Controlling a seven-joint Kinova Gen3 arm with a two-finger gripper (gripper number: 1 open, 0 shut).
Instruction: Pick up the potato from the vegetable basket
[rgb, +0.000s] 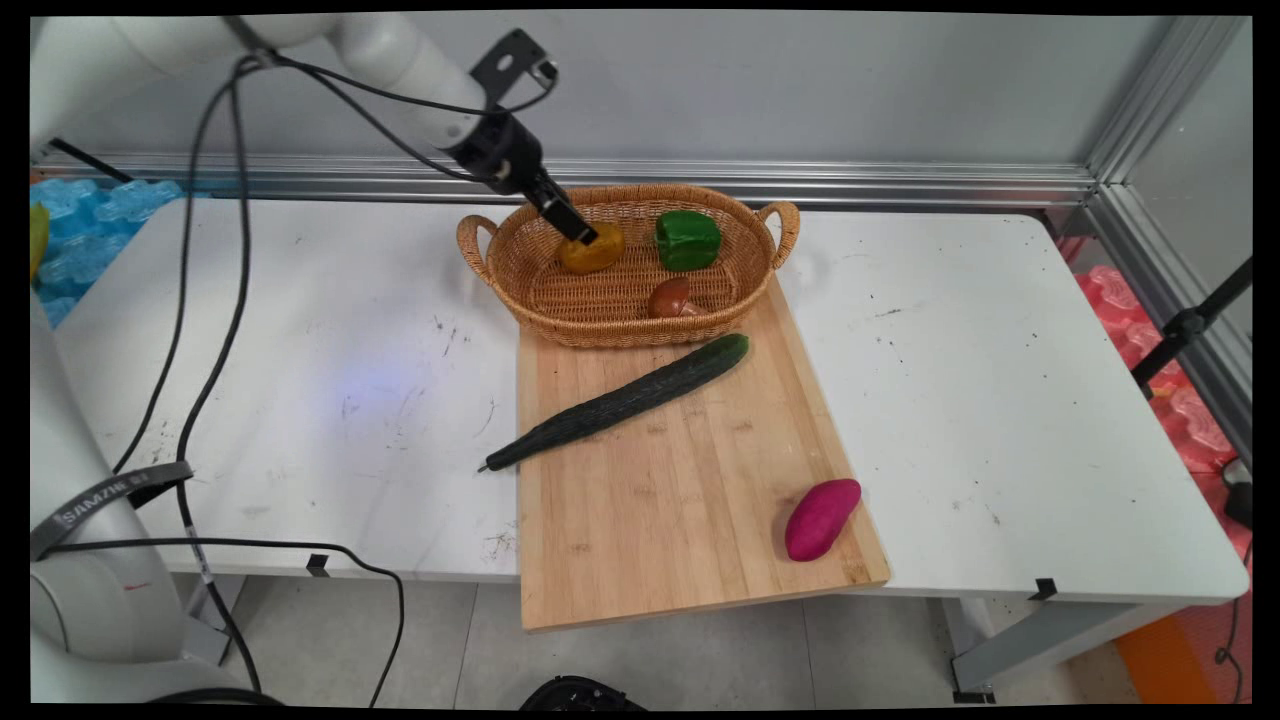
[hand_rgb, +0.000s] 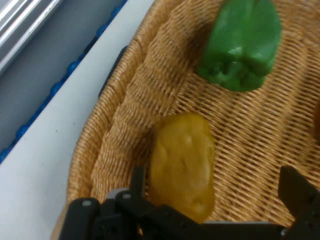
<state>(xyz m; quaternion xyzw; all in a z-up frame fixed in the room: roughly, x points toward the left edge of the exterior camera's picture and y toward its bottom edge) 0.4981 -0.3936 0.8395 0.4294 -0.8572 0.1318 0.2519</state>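
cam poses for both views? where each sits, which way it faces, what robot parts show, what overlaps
Main view: fixed above the table's near side, looking down across the white table to the wall; arm and cables enter from upper left, gripper at the yellow pepper in the wicker basket.
Hand view: on the hand, looking along the open gripper down into the basket; black linkage and both fingers show at the bottom edge.
Shared: basket, yellow pepper, green pepper.

Gripper (hand_rgb: 215, 200) angled down, jaws apart
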